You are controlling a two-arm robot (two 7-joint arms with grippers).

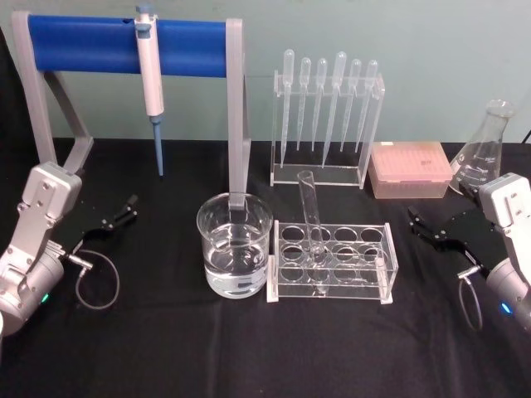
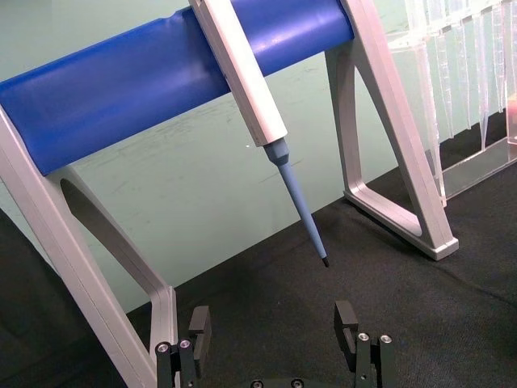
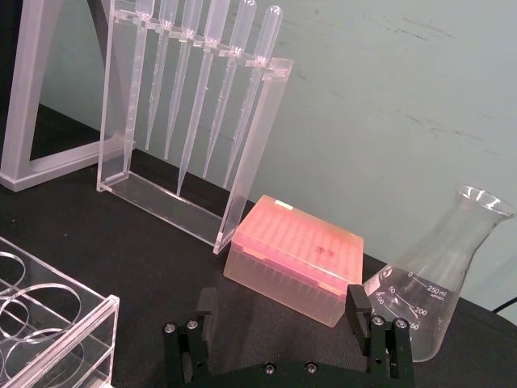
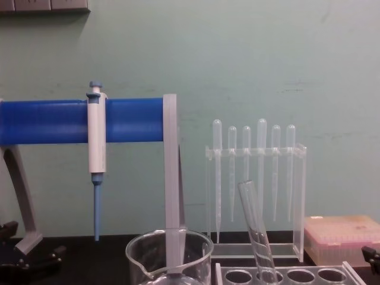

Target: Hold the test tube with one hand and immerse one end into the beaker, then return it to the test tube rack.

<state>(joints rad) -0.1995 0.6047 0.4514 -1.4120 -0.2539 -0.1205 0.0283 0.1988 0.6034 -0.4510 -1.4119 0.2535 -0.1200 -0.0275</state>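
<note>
The test tube (image 1: pixel 311 217) is a clear glass cylinder that leans in a hole of the clear rack (image 1: pixel 375 264), mid-table; the chest view shows the test tube (image 4: pixel 256 231) tilting left. Just left of the rack stands the beaker (image 1: pixel 235 249), wide, clear and part full of water; its spouted rim shows on the beaker (image 4: pixel 169 252) low in the chest view. My left gripper (image 1: pixel 119 214) hovers open at the table's left, well away from both. Open too, my right gripper (image 1: pixel 425 228) waits at the right, short of the rack. Both wrist views show nothing between the left gripper (image 2: pixel 273 327) fingers or the right gripper (image 3: pixel 279 327) fingers.
A stand with a blue bar (image 1: pixel 124 46) holds a white pipettor (image 1: pixel 152 83) at the back left. Behind the rack is a pipette holder (image 1: pixel 325 124). A pink tip box (image 1: pixel 411 170) and a conical flask (image 1: pixel 481 153) sit at the back right.
</note>
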